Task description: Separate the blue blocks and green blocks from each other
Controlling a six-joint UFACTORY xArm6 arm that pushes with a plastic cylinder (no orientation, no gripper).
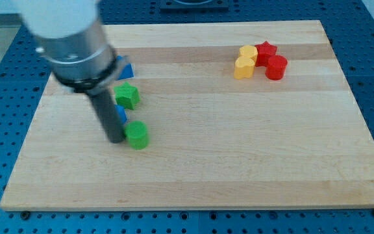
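My tip [115, 139] rests on the board at the left, just left of a green round block [137, 135] and touching or nearly touching it. A blue block [121, 114] shows as a sliver behind the rod, between the two green blocks; its shape is hidden. A green star-like block [127, 95] sits above it. A blue triangular block [125, 69] lies higher up, partly hidden by the arm's grey body [70, 45].
At the upper right sits a tight cluster: two yellow blocks [245, 62], a red star block [265, 51] and a red round block [276, 67]. The wooden board [239, 149] lies on a blue perforated table.
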